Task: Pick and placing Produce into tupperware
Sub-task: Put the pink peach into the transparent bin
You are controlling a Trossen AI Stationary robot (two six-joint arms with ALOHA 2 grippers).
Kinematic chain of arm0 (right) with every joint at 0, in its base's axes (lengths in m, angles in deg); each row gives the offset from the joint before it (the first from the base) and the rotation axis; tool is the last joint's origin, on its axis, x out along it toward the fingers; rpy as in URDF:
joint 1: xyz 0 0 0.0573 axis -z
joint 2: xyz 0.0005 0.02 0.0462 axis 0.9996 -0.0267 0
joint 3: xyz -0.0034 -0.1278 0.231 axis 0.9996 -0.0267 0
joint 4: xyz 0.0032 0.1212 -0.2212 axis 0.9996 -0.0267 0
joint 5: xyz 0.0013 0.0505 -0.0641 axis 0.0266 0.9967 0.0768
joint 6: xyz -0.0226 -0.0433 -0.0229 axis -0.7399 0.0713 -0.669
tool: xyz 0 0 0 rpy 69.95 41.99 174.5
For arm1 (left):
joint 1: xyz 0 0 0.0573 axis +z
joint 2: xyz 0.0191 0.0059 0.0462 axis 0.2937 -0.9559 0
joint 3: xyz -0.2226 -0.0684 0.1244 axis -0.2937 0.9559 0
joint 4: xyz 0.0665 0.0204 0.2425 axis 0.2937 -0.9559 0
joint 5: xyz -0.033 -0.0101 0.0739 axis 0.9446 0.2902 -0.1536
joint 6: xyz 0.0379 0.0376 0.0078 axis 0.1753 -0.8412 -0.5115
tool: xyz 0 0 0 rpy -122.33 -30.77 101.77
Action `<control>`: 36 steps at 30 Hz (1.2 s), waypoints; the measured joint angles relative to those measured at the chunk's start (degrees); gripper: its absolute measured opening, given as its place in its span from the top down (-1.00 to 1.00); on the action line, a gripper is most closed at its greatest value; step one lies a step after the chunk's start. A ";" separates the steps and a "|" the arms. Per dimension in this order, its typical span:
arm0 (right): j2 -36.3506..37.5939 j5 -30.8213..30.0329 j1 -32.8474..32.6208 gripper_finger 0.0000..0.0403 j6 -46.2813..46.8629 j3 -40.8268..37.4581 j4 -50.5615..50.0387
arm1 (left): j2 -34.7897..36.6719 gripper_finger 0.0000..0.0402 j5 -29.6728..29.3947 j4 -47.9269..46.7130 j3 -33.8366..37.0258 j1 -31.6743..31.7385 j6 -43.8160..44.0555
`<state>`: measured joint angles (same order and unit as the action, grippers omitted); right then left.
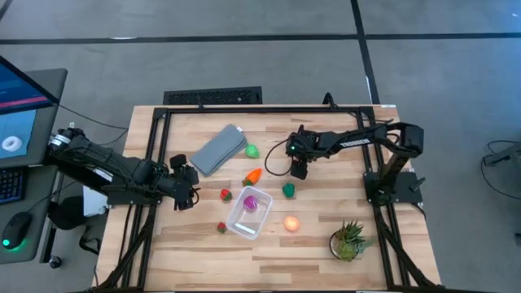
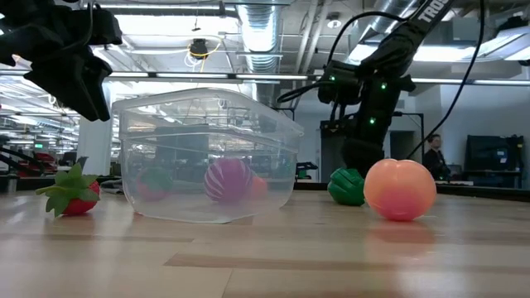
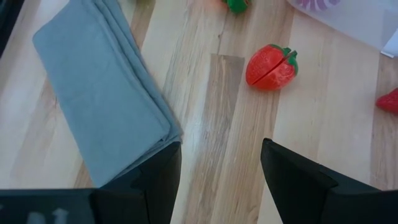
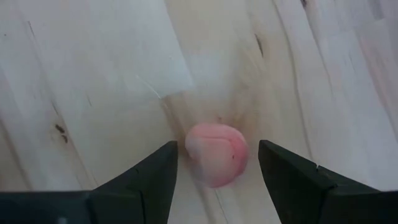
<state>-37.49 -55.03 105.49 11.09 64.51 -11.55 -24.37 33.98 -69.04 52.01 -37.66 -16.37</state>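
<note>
The clear tupperware (image 1: 248,214) stands on the table with a purple piece (image 1: 251,203) inside it; both show in the low view (image 2: 207,157) (image 2: 226,180). Around it lie two red strawberries (image 1: 226,194) (image 1: 221,228), an orange carrot (image 1: 253,176), a light green piece (image 1: 251,150), a dark green piece (image 1: 288,190) and a yellow-orange ball (image 1: 291,222). My left gripper (image 1: 187,185) (image 3: 221,152) is open and empty, left of the tupperware, near the strawberry (image 3: 272,66). My right gripper (image 1: 299,168) (image 4: 217,149) is open and empty above the table; the ball (image 4: 216,154) shows beyond its fingers, untouched.
A folded grey cloth (image 1: 218,150) lies at the far left of the produce, close to my left gripper (image 3: 99,99). A spiky green potted plant (image 1: 350,240) stands near the table's near right corner. Bare wood lies along the near edge.
</note>
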 joint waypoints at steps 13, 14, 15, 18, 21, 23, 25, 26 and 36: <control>0.00 -0.23 0.00 0.14 -0.17 -0.08 1.06 | 0.00 -0.05 0.00 0.02 0.00 0.00 0.02; 0.00 -0.22 0.00 0.17 -0.27 -0.08 1.07 | 0.00 -0.05 0.00 0.02 0.00 0.00 0.02; 0.00 -0.20 -0.01 0.20 -0.41 -0.08 1.08 | 0.00 -0.05 0.00 0.00 0.00 0.00 0.02; 0.00 -0.19 0.00 0.24 -0.44 -0.08 1.14 | 0.00 -0.05 0.00 0.02 0.00 0.00 0.04; 0.00 -0.21 0.00 0.24 -0.48 -0.08 1.14 | 0.00 -0.05 0.00 0.00 0.00 0.00 0.04; 0.00 -0.19 0.00 0.21 -0.47 -0.08 1.14 | 0.00 -0.05 0.00 0.00 0.00 0.00 0.04; 0.00 -0.19 -0.07 0.20 -0.46 -0.08 1.14 | 0.00 -0.05 0.00 0.01 0.00 0.00 0.04; 0.01 -0.17 -0.14 0.19 -0.46 -0.08 1.14 | 0.00 -0.05 0.00 0.02 0.00 0.00 0.04; 0.07 1.21 -0.52 0.25 -0.45 -0.05 1.14 | 0.00 -0.05 0.02 0.00 0.00 0.00 0.07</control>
<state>-37.43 -53.82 104.96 10.65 64.46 -10.41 -24.37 34.00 -69.04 52.01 -37.66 -16.30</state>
